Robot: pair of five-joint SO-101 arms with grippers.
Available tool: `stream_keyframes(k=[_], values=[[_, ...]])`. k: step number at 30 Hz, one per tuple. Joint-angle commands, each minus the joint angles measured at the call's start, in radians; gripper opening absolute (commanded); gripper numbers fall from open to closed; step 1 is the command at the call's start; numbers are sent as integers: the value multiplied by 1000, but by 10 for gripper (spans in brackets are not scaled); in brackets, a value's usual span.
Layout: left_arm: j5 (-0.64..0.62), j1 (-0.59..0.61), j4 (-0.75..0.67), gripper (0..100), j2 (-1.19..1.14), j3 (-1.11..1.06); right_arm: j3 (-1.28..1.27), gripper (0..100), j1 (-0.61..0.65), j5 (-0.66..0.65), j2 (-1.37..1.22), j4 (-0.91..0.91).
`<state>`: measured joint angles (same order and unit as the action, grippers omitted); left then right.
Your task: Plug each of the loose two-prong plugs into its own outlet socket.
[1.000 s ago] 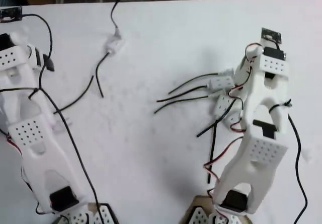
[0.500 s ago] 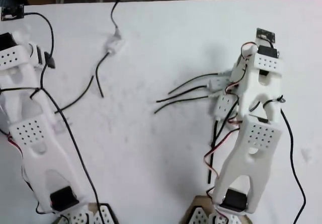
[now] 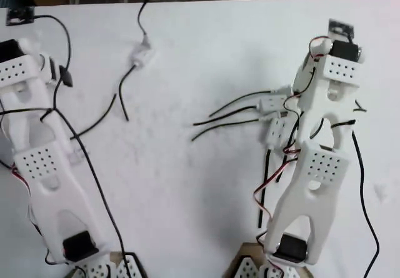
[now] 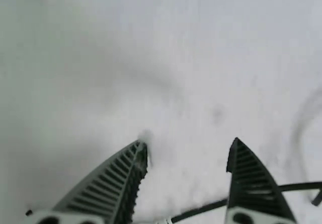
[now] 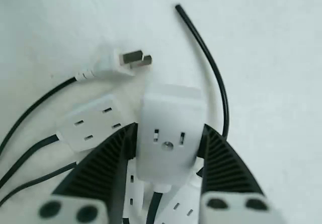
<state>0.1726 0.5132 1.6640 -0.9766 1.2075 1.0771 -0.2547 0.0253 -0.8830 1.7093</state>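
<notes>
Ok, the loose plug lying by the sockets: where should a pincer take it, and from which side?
Take the plug by its white body, behind the prongs, from above, closing across its sides. It lies flat, prongs free at one end, cord leaving the other. The right pincer holds a socket block.

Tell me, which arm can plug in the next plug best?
Right. The right fingers grip an outlet, and a loose plug lies just beside it. The left fingers are open over the table, with nothing between them.
</notes>
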Motion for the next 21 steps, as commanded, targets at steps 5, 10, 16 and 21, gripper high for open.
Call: stream_keyframes(k=[5, 10, 16, 21], values=[[-8, -30, 127, 253, 104, 141, 63, 74, 22, -5, 240, 13], [-8, 5, 129, 253, 130, 68, -49, 125, 85, -44, 438, 15], [-5, 41, 127, 253, 420, -311, -416, 133, 269, -44, 717, 13], [0, 48, 121, 253, 792, -741, -689, 133, 472, -44, 924, 10]])
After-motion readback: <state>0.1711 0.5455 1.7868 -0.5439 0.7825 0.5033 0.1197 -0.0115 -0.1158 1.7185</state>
